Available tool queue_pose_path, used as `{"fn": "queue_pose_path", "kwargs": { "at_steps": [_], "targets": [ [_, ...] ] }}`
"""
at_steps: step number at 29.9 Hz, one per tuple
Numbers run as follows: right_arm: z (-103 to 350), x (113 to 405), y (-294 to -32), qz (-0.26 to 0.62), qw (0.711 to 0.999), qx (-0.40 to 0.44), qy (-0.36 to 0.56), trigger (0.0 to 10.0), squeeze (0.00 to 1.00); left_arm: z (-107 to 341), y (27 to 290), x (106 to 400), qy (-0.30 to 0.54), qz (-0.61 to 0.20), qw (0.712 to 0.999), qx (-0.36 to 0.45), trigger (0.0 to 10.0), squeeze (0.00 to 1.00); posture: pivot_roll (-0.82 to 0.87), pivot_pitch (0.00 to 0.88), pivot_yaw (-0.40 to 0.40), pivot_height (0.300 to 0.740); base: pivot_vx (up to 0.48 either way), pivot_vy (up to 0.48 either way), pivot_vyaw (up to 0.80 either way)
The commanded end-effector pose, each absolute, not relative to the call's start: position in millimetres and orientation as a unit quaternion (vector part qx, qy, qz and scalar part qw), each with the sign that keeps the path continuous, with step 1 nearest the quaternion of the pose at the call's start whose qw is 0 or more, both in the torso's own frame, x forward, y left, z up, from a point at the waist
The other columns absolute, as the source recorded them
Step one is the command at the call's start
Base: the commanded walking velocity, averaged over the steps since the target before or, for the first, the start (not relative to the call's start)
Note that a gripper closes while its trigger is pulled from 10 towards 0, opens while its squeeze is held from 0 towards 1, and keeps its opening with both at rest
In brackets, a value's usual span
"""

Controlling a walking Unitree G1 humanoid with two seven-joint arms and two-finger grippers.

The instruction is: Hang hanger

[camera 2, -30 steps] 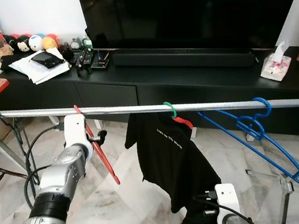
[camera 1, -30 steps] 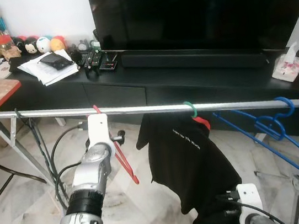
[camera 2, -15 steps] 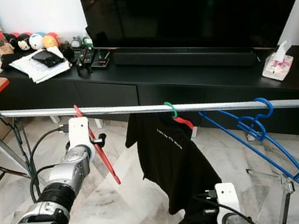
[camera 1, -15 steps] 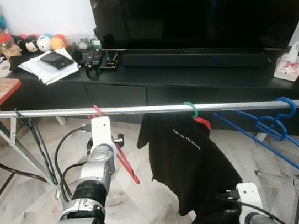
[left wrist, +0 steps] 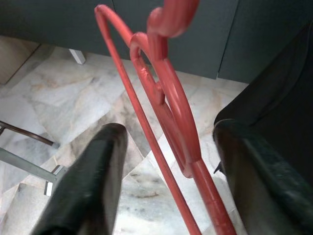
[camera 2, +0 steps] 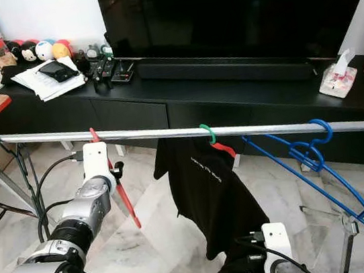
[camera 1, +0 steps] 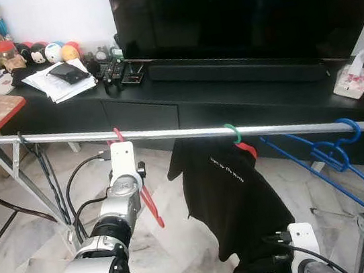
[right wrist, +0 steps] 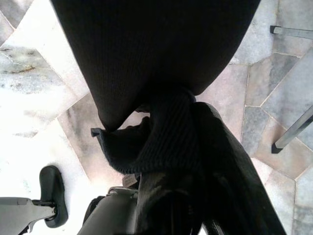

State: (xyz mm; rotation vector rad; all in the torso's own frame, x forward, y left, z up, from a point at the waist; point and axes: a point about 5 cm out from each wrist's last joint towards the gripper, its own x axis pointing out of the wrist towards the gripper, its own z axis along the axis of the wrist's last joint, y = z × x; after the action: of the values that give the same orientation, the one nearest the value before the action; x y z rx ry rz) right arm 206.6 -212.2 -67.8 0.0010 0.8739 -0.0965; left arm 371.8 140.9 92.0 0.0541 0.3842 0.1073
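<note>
A red hanger (camera 1: 150, 205) hangs by its hook (camera 1: 118, 133) on the silver rail (camera 1: 168, 135). My left gripper (left wrist: 168, 132) is just below the rail, open, one finger (left wrist: 93, 181) on each side of the hanger's neck without pinching it. Further right on the rail a black shirt (camera 1: 231, 197) hangs from a hanger with a green hook (camera 1: 233, 131). Low down, my right gripper (camera 1: 274, 249) is shut on the shirt's bunched hem (right wrist: 161, 142).
One blue hanger hangs at the rail's right end. Behind the rail stands a black TV console (camera 1: 231, 99) with a TV, soundbar, tissue box (camera 1: 350, 80) and papers. Rack legs (camera 1: 25, 179) and cables cross the marble floor at left.
My left arm has drawn back slightly toward me, and the red hanger's lower end has swung a little to the left. The right gripper still holds the shirt.
</note>
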Motion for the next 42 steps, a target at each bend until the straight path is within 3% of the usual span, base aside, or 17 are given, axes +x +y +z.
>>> {"fn": "queue_pose_path", "kwargs": {
  "at_steps": [1, 35, 42],
  "targets": [
    [-64.3, 211.3, -214.8, -0.052, 0.910, 0.001, 0.412, 10.0, 0.00, 98.0, 141.9, 375.8, 0.181, 0.059, 0.981, 0.032, 0.0, 0.00, -0.05, 0.000, -0.026, 0.740, 0.000, 0.000, 0.00],
    [-64.6, 210.7, -215.3, -0.051, 0.909, -0.001, 0.414, 10.0, 0.00, 95.6, 140.8, 374.8, 0.179, 0.043, 0.983, 0.021, 0.0, 0.00, -0.06, 0.000, -0.027, 0.740, 0.000, 0.000, 0.00],
    [-64.5, 210.7, -215.3, -0.051, 0.909, -0.002, 0.414, 10.0, 0.00, 103.3, 133.7, 374.9, 0.135, -0.011, 0.991, 0.010, 0.0, 0.00, -0.06, 0.000, -0.027, 0.740, 0.000, 0.000, 0.00]
  ]
}}
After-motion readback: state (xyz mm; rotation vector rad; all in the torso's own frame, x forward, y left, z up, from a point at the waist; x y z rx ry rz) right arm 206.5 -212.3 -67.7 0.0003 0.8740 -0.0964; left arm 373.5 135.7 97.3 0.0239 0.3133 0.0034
